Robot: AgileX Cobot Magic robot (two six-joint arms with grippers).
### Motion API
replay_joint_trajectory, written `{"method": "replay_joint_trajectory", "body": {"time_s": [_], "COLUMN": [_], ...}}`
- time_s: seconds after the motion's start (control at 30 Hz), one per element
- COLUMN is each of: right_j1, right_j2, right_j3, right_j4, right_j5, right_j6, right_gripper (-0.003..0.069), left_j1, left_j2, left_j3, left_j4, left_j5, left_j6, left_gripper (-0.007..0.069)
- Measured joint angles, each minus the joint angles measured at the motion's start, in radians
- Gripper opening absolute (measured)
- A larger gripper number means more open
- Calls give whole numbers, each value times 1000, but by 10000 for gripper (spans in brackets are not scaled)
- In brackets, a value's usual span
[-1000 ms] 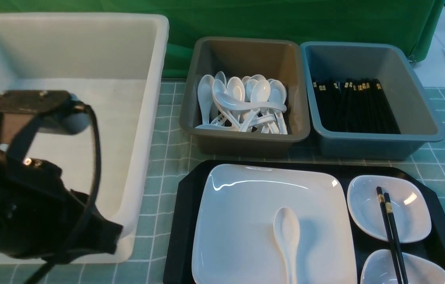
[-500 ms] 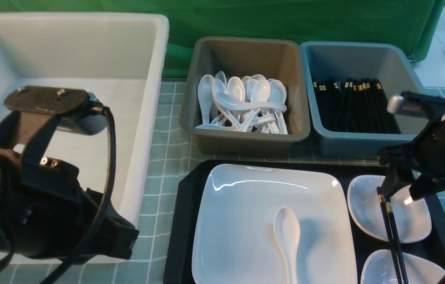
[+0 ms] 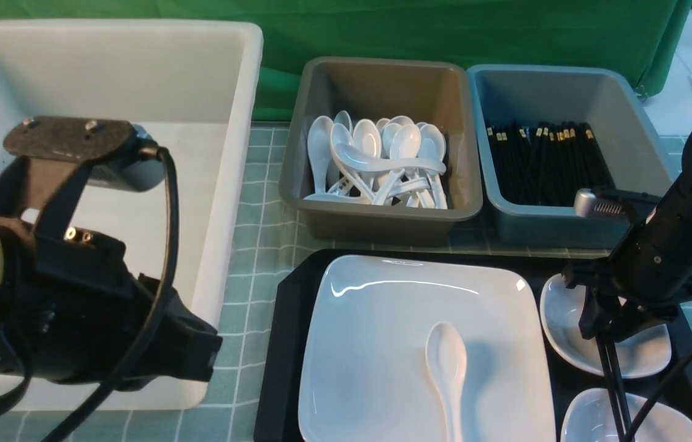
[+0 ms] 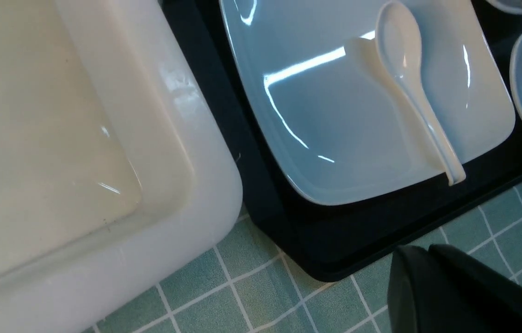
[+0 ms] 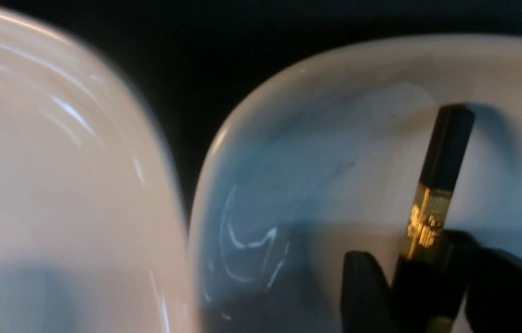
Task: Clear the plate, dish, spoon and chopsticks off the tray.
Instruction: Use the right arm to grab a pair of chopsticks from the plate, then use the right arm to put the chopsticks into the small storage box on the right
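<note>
The black tray [image 3: 278, 344] holds the large white plate [image 3: 383, 331] with the white spoon [image 3: 447, 368] lying on it. The black chopsticks [image 3: 619, 393] lie across two small white dishes, one farther [image 3: 561, 344] and one nearer [image 3: 591, 417]. My right gripper [image 3: 603, 331] is down at the farther dish [image 5: 326, 152], open, with a finger on each side of the chopsticks' gold-banded end [image 5: 444, 152]. My left gripper [image 4: 427, 252] is shut and empty above the table by the tray's near corner [image 4: 335, 240]. The plate [image 4: 335, 115] and spoon [image 4: 409, 88] show in the left wrist view.
A big white tub [image 3: 107, 80] stands left of the tray, with my left arm [image 3: 76, 307] in front of it. Behind the tray stand a grey bin of white spoons [image 3: 383, 80] and a blue-grey bin of black chopsticks [image 3: 554, 92]. The table has a green tiled cloth [image 3: 260, 233].
My right arm came in from the right and dropped onto the chopsticks' thick end over the farther dish. My left arm shifted slightly right. The tableware has not moved.
</note>
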Motion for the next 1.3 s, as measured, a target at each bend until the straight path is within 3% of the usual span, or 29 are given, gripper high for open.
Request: {"method": "replay_joint_trajectory", "body": {"time_s": [0.1, 0.17, 0.23, 0.7, 0.93, 1.3], "right_j1": [3, 4, 4, 6, 0, -26], "right_j2": [0, 0, 0, -85, -137, -123], "right_j3": [0, 0, 0, 0, -74, -210], "right_j4": [1, 1, 0, 1, 22, 152], "right_j5": [-1, -3, -5, -9, 81, 129], "right_j6": [0, 0, -2, -12, -44, -63], "right_gripper": [228, 110, 77, 76, 76, 76], "left_j1": [0, 0, 0, 0, 0, 0], "left_j2": [0, 0, 0, 0, 0, 0], "left_j3": [0, 0, 0, 0, 0, 0], "left_j4": [0, 0, 0, 0, 0, 0], "left_j5": [-1, -2, -2, 0, -48, -55], "left_j6": [0, 0, 0, 0, 0, 1], "left_gripper": [1, 3, 5, 8, 8, 8]}}
